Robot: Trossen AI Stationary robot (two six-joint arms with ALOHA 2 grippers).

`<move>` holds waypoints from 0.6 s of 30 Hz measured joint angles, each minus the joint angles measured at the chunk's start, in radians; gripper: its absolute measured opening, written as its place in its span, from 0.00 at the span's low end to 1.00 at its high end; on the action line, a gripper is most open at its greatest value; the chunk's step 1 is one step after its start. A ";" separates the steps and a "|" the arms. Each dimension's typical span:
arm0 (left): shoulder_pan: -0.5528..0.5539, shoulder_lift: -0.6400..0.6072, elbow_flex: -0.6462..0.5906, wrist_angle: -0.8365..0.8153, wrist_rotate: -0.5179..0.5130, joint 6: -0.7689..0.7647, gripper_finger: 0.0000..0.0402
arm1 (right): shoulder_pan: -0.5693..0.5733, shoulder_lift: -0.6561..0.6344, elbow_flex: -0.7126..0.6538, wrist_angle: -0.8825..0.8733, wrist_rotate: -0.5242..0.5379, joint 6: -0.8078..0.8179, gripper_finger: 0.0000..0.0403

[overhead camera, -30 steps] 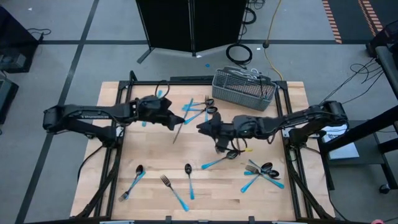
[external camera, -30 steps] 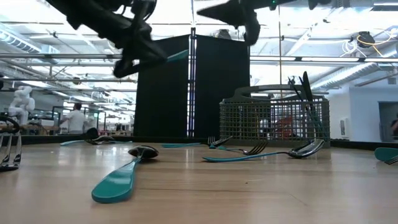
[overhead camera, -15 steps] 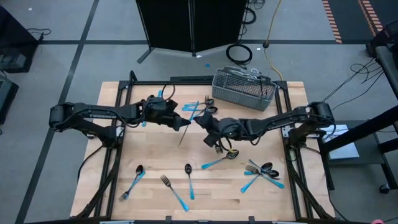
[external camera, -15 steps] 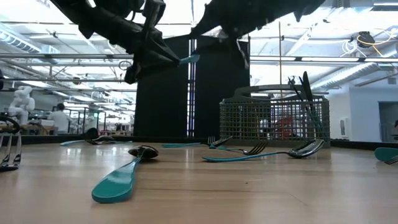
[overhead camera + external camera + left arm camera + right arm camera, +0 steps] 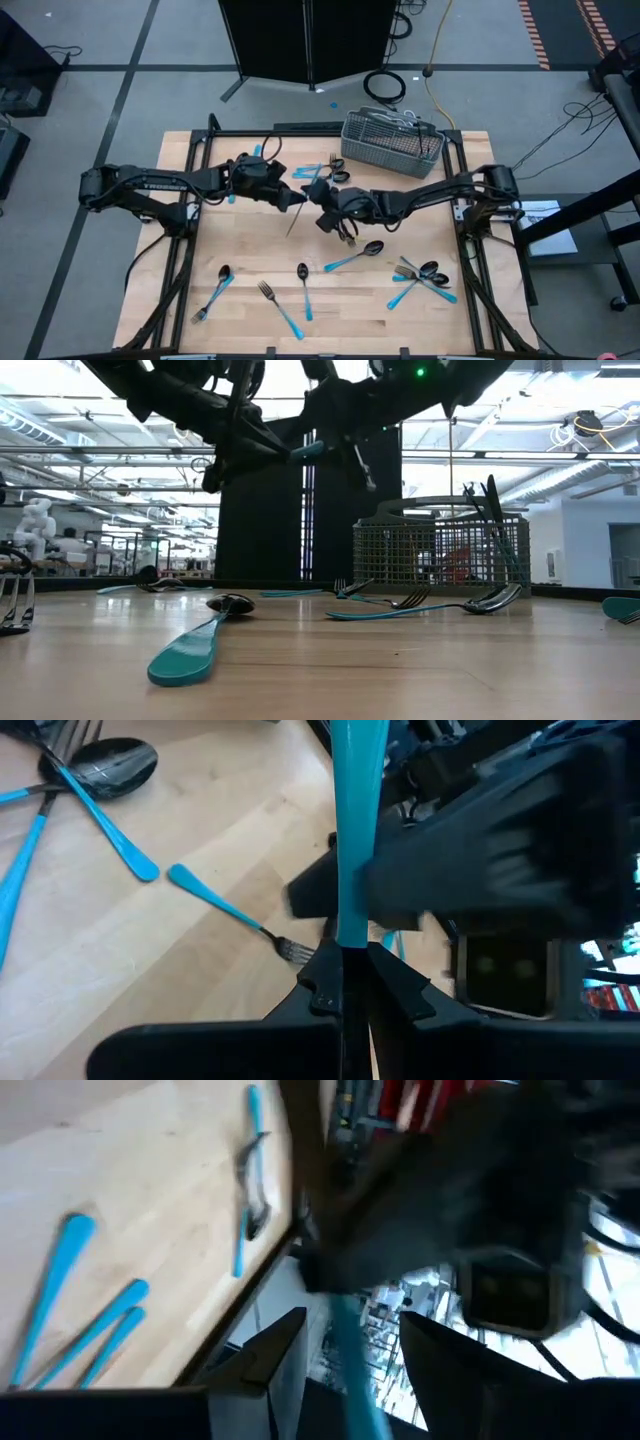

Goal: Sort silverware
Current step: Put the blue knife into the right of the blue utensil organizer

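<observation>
Knife [image 5: 355, 830] clamped in left jaws

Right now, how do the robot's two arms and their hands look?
Both arms are dark, almost black, built of slim jointed segments. The left arm has pale lettering along its long segment, too small to read. The right arm shows a small green light in the low view. The left hand has two dark fingers.

light-blue silverware [image 5: 349, 261], grey basket [image 5: 392, 142], dark arms
</observation>
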 joint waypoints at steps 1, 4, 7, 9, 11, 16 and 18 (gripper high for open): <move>0.000 0.000 0.000 0.000 0.001 0.007 0.03 | 0.000 0.009 0.002 0.000 0.000 -0.001 0.37; 0.000 0.000 0.000 0.000 0.002 0.038 0.03 | 0.000 0.016 0.003 -0.006 0.001 0.006 0.32; 0.002 0.000 0.000 -0.005 0.001 0.043 0.04 | 0.006 0.023 0.005 -0.001 0.018 0.011 0.22; 0.003 0.002 0.000 -0.005 -0.006 0.044 0.06 | 0.014 0.023 0.005 -0.004 0.050 0.011 0.13; 0.002 0.000 0.000 -0.003 -0.028 0.051 0.09 | 0.020 0.023 0.005 -0.006 0.076 0.019 0.04; 0.015 -0.001 0.002 0.005 -0.046 0.144 0.21 | 0.026 0.016 0.005 -0.032 0.082 0.103 0.03; 0.029 0.000 0.002 0.002 -0.012 0.203 0.27 | 0.026 -0.001 0.004 -0.094 0.071 0.146 0.02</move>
